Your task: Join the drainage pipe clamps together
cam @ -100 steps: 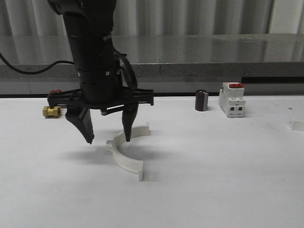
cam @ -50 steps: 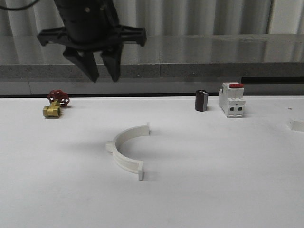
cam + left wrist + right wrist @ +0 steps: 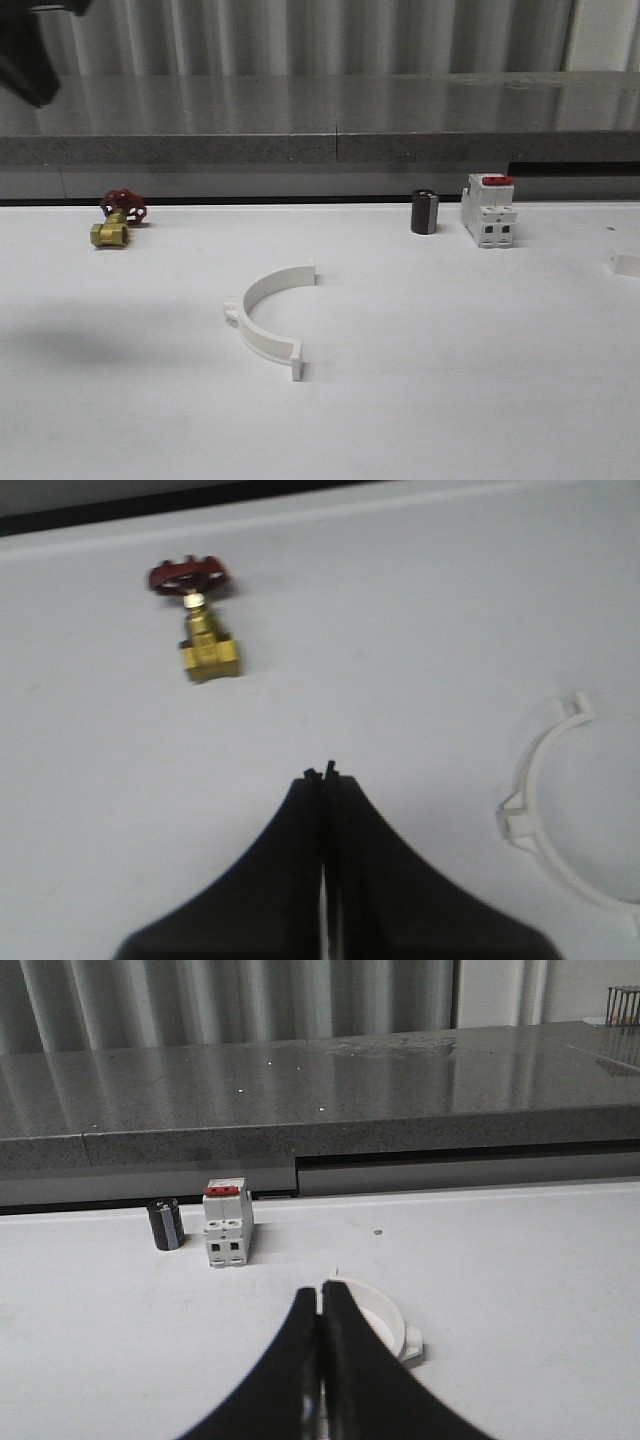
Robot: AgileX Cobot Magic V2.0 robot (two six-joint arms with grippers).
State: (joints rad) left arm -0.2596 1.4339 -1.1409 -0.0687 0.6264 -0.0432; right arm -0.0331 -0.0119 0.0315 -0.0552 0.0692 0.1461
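One white drainage pipe clamp (image 3: 268,343) lies as an open half-ring mid-table, with no gripper near it. It also appears in the left wrist view as a clamp (image 3: 514,820) to the side of my left gripper (image 3: 322,775), which hangs shut and empty above bare table. In the front view the left gripper (image 3: 25,50) is a dark blur high at the far left. The second clamp (image 3: 394,1318) lies on the table just behind my right gripper (image 3: 322,1287), which is shut on nothing and partly hides it. A white piece (image 3: 626,264) at the front view's right edge may be this clamp.
A brass valve with a red handwheel (image 3: 117,217) sits at the back left. A black cylinder (image 3: 424,212) and a white breaker with a red switch (image 3: 489,211) stand at the back right. A grey ledge (image 3: 340,145) borders the table's far side.
My left arm has risen from beside the middle clamp and swung up and left. Its jaws went from wide open to shut. The clamp has not moved.
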